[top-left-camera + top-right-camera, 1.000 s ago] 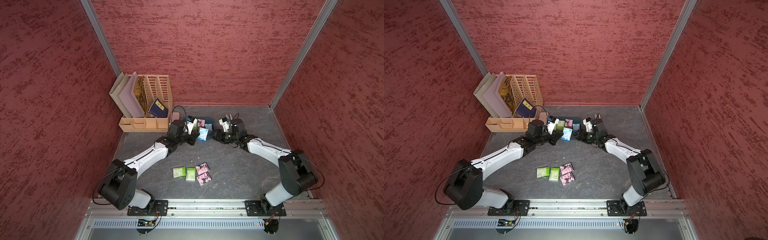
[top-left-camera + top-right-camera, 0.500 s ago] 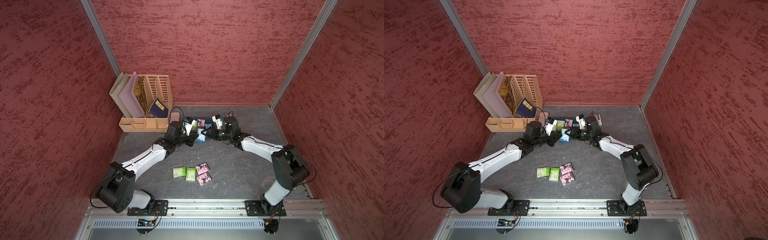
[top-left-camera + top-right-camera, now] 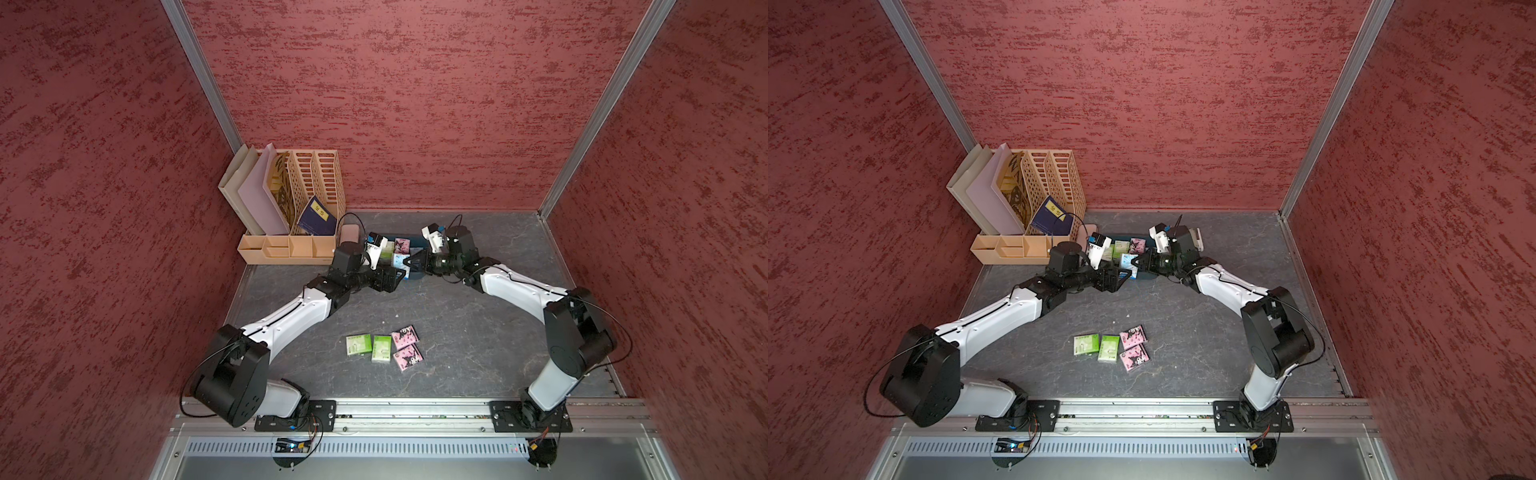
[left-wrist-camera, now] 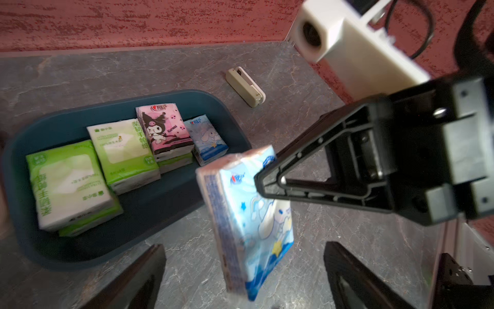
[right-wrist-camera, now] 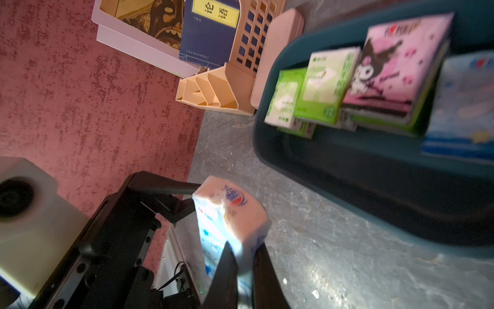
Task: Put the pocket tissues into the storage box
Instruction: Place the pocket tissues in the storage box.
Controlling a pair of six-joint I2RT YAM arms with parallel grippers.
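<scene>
Tightly on blue packet (image 5: pixel 227 214), right pincer (image 5: pixel 244 251)

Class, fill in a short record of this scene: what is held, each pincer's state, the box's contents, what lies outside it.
held: light blue packet, in the air near the storage box
right pincer: shut on the light blue packet
left pincer: open, gripping nothing
in box: green packets, a pink packet, another light blue one
on table: loose green pair, loose pink pair
</scene>
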